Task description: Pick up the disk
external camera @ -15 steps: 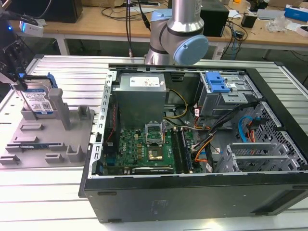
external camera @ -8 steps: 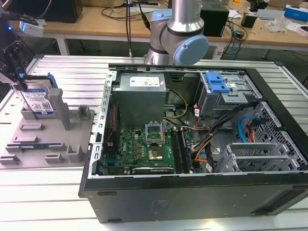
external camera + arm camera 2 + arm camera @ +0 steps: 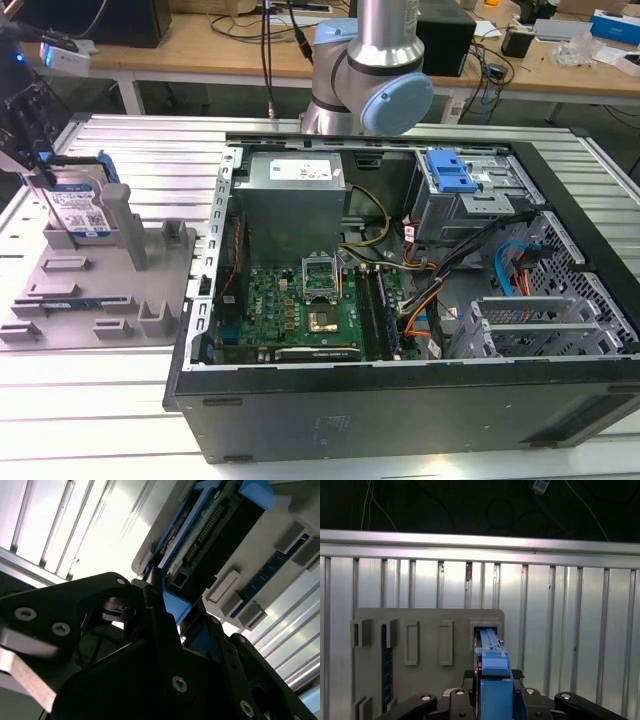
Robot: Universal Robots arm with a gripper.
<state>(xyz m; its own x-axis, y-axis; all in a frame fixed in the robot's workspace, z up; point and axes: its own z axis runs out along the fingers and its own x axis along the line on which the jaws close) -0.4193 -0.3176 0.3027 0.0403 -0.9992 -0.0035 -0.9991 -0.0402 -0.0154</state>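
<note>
The gripper (image 3: 492,700) clamped the disk (image 3: 80,212) (standing upright) in the tray's (image 3: 100,290) far corner slot.

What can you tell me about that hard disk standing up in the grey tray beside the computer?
The disk is a flat silver-grey metal slab with a white-and-blue label on its face and blue plastic rails along its edges. It stands upright on edge in a slot at the far corner of the grey plastic tray, at the exterior view's left. In the first wrist view its blue rail sits between the black arms of the tool.
</note>
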